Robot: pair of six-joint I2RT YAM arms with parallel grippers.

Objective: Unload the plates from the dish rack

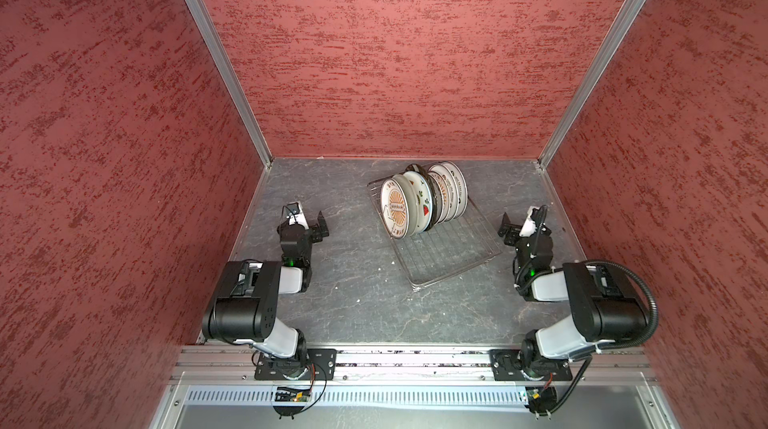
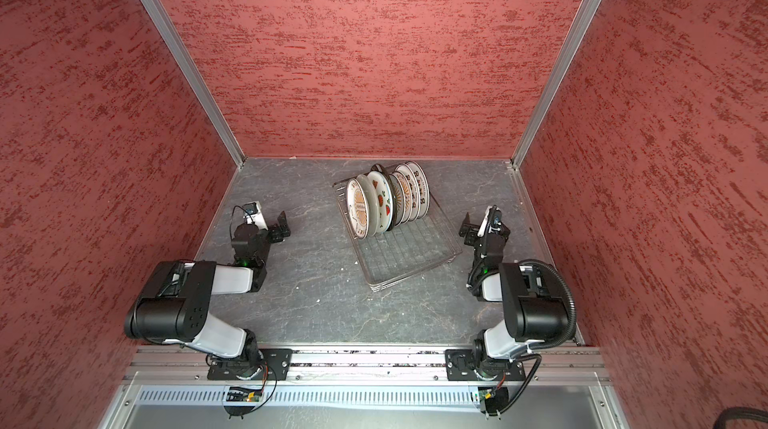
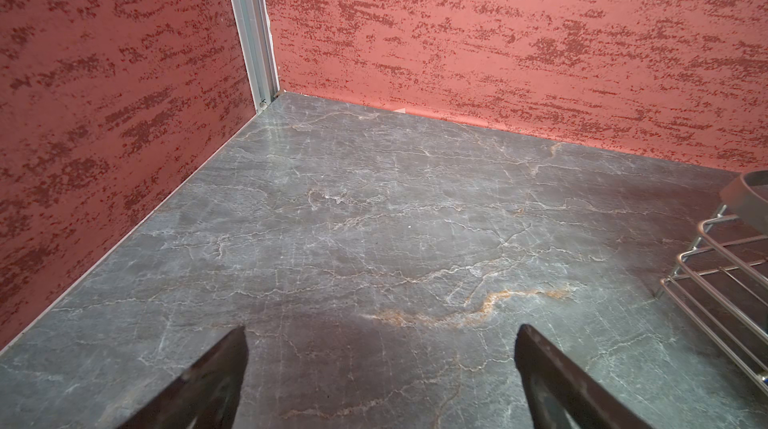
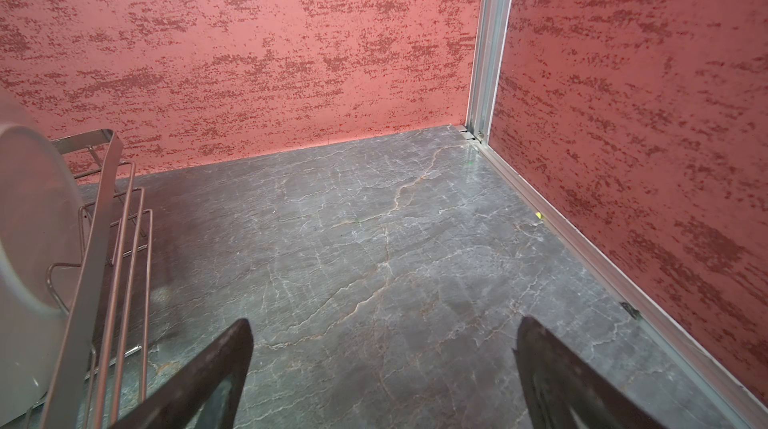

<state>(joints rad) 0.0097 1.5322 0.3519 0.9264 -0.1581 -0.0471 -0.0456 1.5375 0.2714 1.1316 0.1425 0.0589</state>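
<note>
Marble table [image 1: 353, 310]: left arm [image 1: 249, 302], right arm [image 1: 602, 302] folded low flanking dish rack [image 1: 449, 256], jaws spread wide, empty.

plates [image 1: 424, 202] overlap, rear faces mostly hidden, prints unreadable. dish rack [image 3: 723, 281] cut off by both wrist views' edges.

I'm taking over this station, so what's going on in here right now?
Nothing is being handled at this moment. About seven plates stand on edge in the dish rack, toward the back of the grey table. The left gripper and the right gripper are open and empty, one on each side of the rack, touching neither it nor the plates. Unloading has not started.
</note>
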